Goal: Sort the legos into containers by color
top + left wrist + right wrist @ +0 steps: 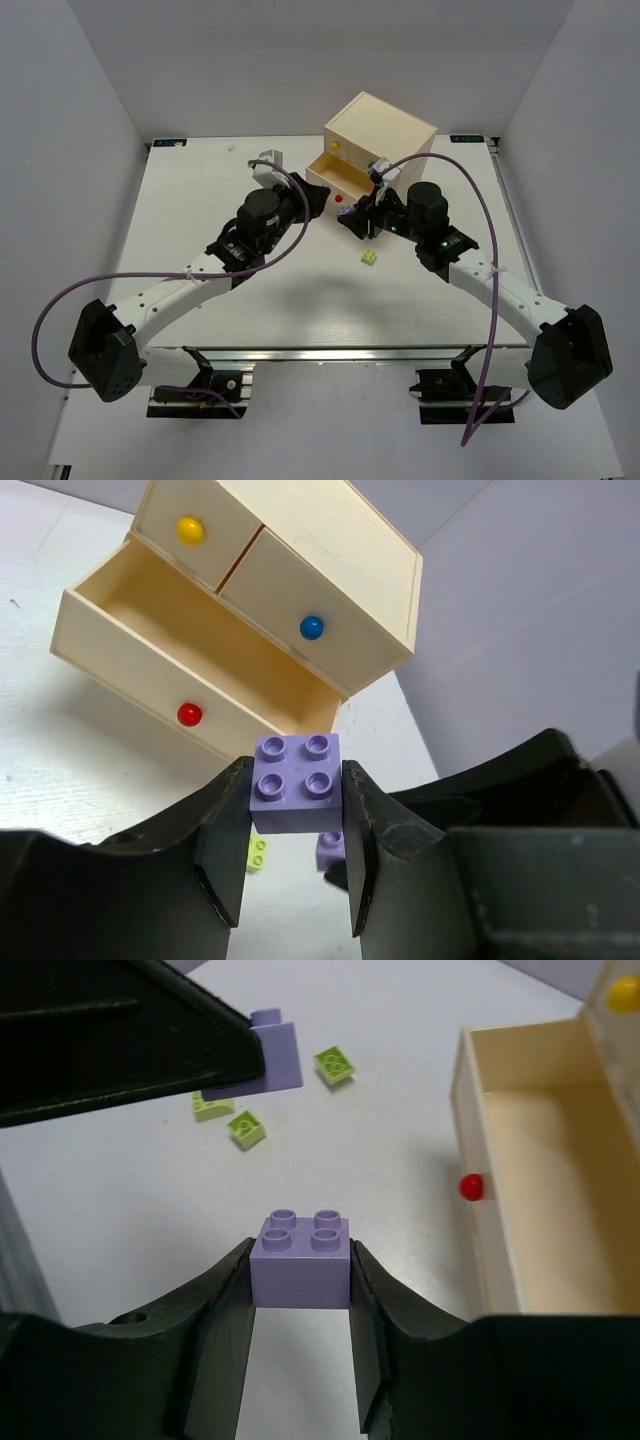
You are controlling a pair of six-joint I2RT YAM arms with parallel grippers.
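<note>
My left gripper (pixel 296 798) is shut on a lavender lego (pixel 297 780), held above the table just in front of the open red-knob drawer (pixel 150 630) of the cream chest (pixel 380 130). My right gripper (pixel 300 1290) is shut on a second lavender lego (pixel 300 1258), in front of that drawer's red knob (pixel 472 1186). In the top view both grippers, left (pixel 318 200) and right (pixel 352 222), meet near the drawer front (pixel 335 182). Three lime legos (pixel 246 1127) lie on the table; one shows in the top view (pixel 369 258). The drawer looks empty inside.
The yellow-knob drawer (pixel 190 528) and the blue-knob drawer (pixel 312 627) are shut. The left gripper's black fingers (pixel 120 1040) hang across the upper left of the right wrist view, close to my right gripper. Grey walls enclose the white table (pixel 200 200).
</note>
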